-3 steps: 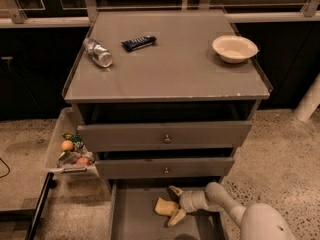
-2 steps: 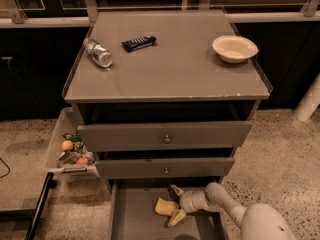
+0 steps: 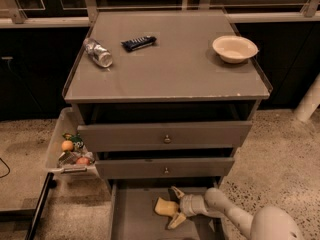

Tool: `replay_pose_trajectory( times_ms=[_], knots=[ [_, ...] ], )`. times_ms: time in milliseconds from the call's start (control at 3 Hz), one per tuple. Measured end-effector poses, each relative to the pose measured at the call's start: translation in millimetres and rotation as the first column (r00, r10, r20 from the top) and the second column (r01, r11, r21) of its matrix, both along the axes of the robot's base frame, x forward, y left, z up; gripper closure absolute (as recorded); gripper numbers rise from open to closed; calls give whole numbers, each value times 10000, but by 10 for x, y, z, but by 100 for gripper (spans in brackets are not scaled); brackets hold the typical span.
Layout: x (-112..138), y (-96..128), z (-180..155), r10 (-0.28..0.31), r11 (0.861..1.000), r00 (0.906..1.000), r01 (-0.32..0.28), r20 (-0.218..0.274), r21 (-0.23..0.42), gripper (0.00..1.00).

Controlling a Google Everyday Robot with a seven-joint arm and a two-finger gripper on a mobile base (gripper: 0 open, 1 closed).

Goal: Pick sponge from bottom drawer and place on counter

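Note:
The pale yellow sponge (image 3: 162,207) lies on the floor of the pulled-out bottom drawer (image 3: 134,211). My gripper (image 3: 175,206) reaches into that drawer from the lower right. Its cream fingers are spread, one behind the sponge and one in front, with the sponge's right end between them. The sponge rests flat on the drawer floor. The grey counter (image 3: 170,74) is above, with a chipped front edge.
On the counter are a white bowl (image 3: 234,48) at the back right, a plastic bottle (image 3: 98,52) lying at the left and a dark snack bar (image 3: 138,43). Two knobbed drawers (image 3: 166,139) stand slightly open above. A side bin with fruit (image 3: 70,149) hangs at the left.

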State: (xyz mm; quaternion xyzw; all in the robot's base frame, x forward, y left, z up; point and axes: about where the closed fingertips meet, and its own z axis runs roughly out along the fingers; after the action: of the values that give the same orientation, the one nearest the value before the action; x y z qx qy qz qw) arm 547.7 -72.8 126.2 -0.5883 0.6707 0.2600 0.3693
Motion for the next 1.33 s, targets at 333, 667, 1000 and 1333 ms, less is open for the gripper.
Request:
replay_pose_trajectory(
  times_ms=[333, 667, 1000, 1333],
  knots=[
    [-15, -11, -80, -135, 9992, 9989, 152, 443, -368, 0],
    [-15, -11, -80, -136, 9992, 9989, 152, 445, -370, 0],
    [-16, -10, -80, -135, 9992, 9989, 152, 445, -369, 19],
    [-16, -10, -81, -135, 9992, 9989, 151, 444, -369, 42]
  ],
)
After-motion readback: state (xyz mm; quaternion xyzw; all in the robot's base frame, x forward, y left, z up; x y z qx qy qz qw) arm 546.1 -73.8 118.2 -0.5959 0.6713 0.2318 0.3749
